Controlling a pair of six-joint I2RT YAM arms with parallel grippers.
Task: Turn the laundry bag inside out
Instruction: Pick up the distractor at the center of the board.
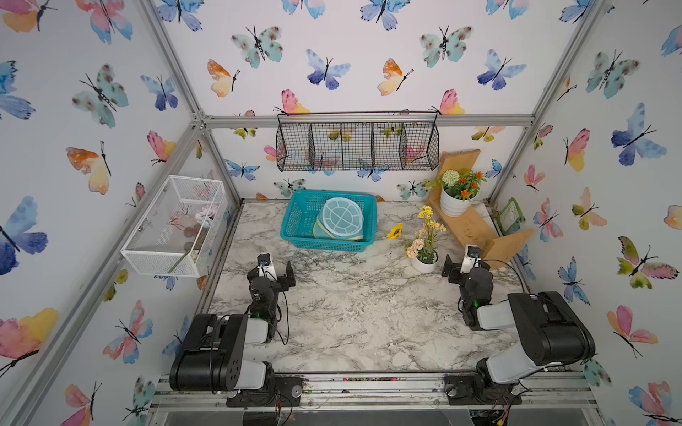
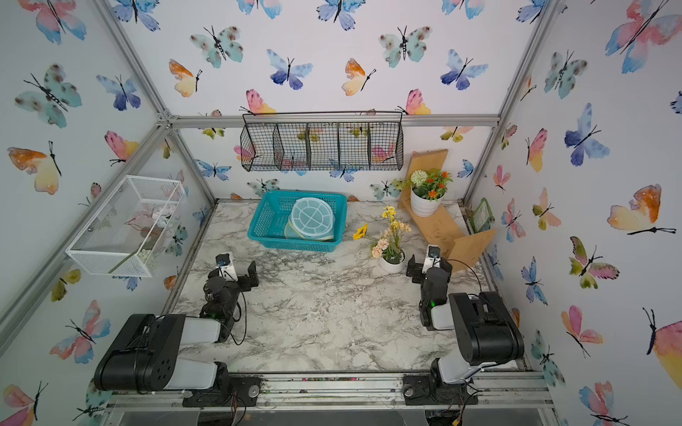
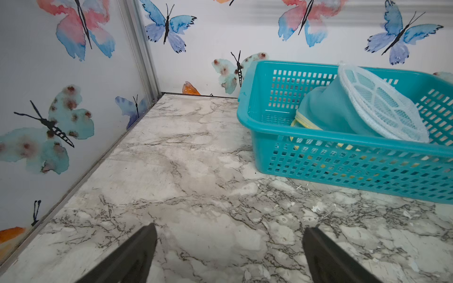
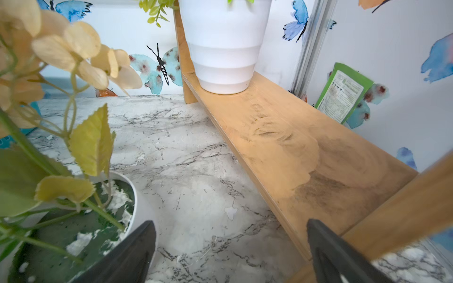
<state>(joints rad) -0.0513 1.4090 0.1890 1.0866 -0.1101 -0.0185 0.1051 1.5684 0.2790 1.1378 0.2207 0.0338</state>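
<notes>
Top views, step: By my reading you were at the very start. In both top views the bag (image 1: 341, 219) lay untouched in the basket (image 1: 324, 246), at the far middle of the tabletop (image 1: 350, 313).
Top views, tools: Your left tool (image 1: 276, 268) and right tool (image 1: 465, 263) sat low near the tabletop's two sides, well apart from the basket and both empty.
Top views, bag: The bag (image 2: 312, 217) leaned in the basket's right half. One round end was tilted up, with white segmented ribs over pale turquoise mesh and a yellow-piped edge below.
Left wrist, tool: Your left tool (image 3: 230, 227) stood wide, with only bare marble between its jaws.
Left wrist, bag: The bag (image 3: 355, 107) rose above the basket (image 3: 343, 169) rim, its soft body slumped under the ribbed disc. I could not tell where its mouth was.
Left wrist, next move: You would probably need to lift the bag clear of the basket and find the mouth. One tool could then hold the rim while the other pushed the closed end through.
Right wrist, tool: Your right tool (image 4: 230, 221) gaped wide and empty, between a flower pot (image 4: 144, 213) and a wooden shelf (image 4: 294, 137). Any reach would have to clear the flowers.
Right wrist, bag: Out of view.
</notes>
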